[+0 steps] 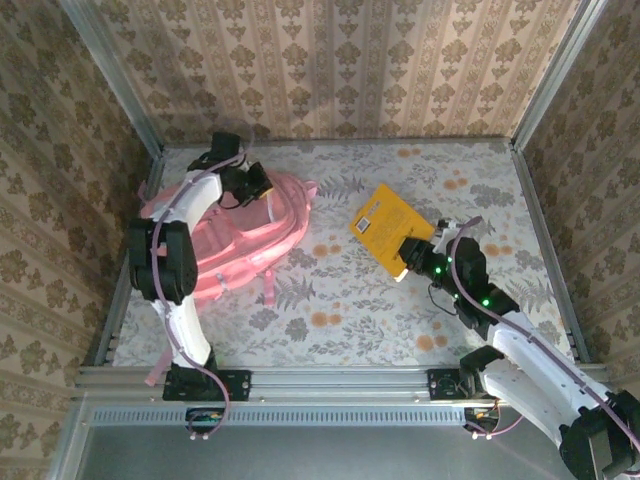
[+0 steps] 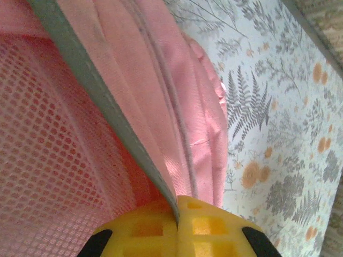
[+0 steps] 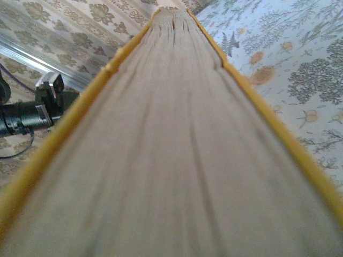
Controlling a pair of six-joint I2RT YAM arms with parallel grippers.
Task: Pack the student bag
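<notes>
Bag (image 1: pixel 250 235) looks soft, light and floppy; my left gripper (image 2: pixel 177 222) pinches its grey-trimmed edge, right gripper (image 1: pixel 412 258) grasping the stiff book (image 1: pixel 383 222) apart from the bag.

The large soft pink fabric backpack (image 1: pixel 270 228) lies at the far left of the floral-cloth worktop (image 1: pixel 350 310), with the left gripper (image 1: pixel 255 186) clamped on its far edge (a trim strip). Well apart to the right, the yellow rectangular book (image 1: pixel 385 222) has its near right edge in the right gripper (image 1: pixel 412 254).

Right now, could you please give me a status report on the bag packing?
Left gripper shut on student bag, at its grey edge. Right gripper shut on yellow book, right of bag. Nothing seen between.
</notes>
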